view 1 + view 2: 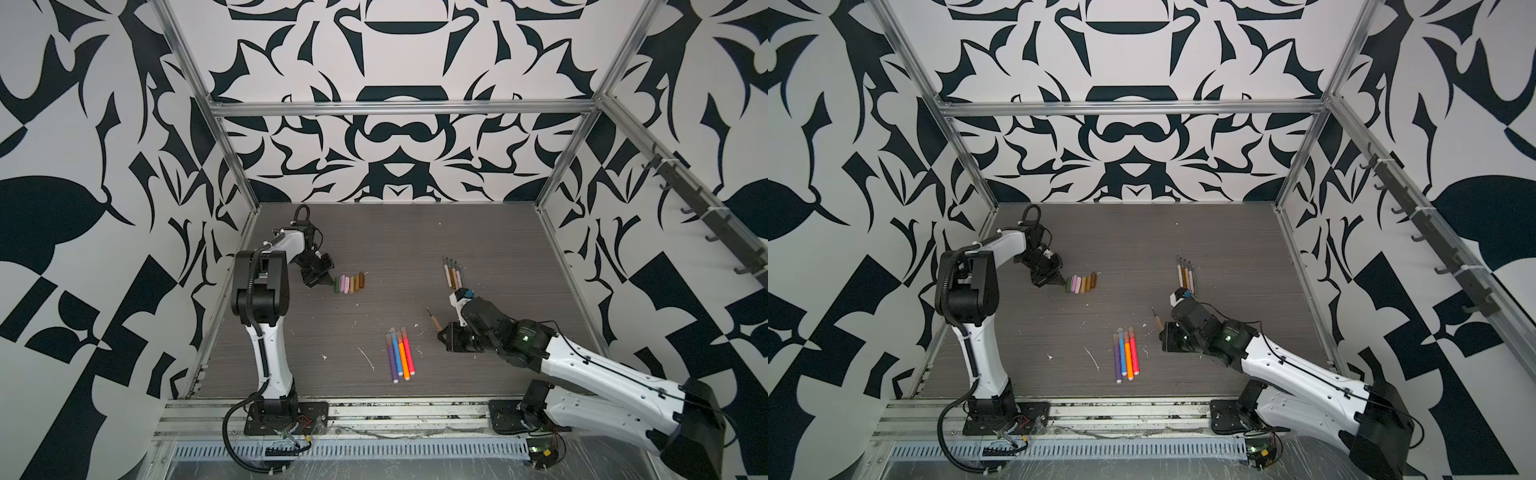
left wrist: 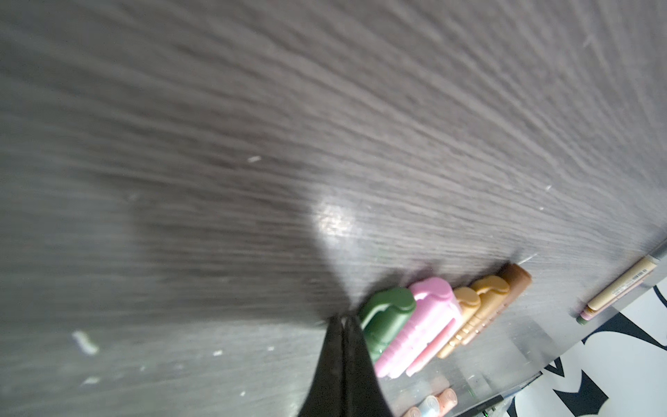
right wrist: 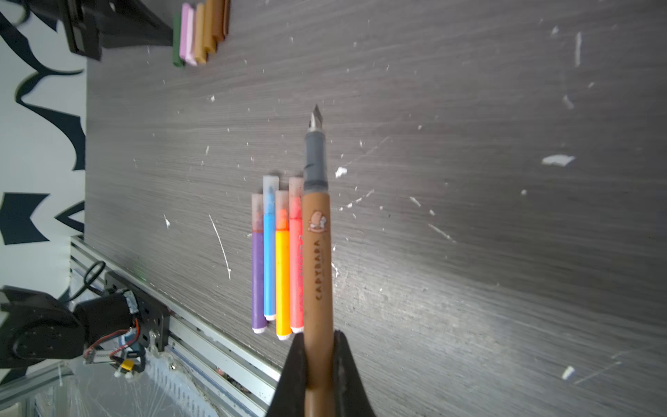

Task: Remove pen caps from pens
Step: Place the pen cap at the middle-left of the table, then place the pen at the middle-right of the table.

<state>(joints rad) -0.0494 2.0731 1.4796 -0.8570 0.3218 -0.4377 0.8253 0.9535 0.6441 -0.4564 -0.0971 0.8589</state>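
My right gripper (image 3: 318, 337) is shut on the tail of a brown pen (image 3: 317, 252). Its cap is off and the bare nib (image 3: 317, 119) points away over the table; both top views show it (image 1: 434, 321) (image 1: 1158, 322). Several loose pen caps (image 1: 351, 284) (image 1: 1081, 283) lie in a tight row: green (image 2: 388, 317), pink (image 2: 422, 325), tan (image 2: 472, 314), brown (image 2: 516, 281). My left gripper (image 2: 344, 319) (image 1: 332, 282) is shut with nothing in it, its tips right beside the green cap. Several bright pens (image 1: 400, 353) (image 3: 276, 260) lie side by side with translucent caps on.
Several thin uncapped pens (image 1: 452, 272) (image 1: 1185, 272) lie in a row at the back right. White flecks (image 3: 557, 160) are scattered over the dark wood-grain table (image 1: 415, 232). A metal rail (image 1: 407, 409) runs along the front edge, with frame posts at the corners.
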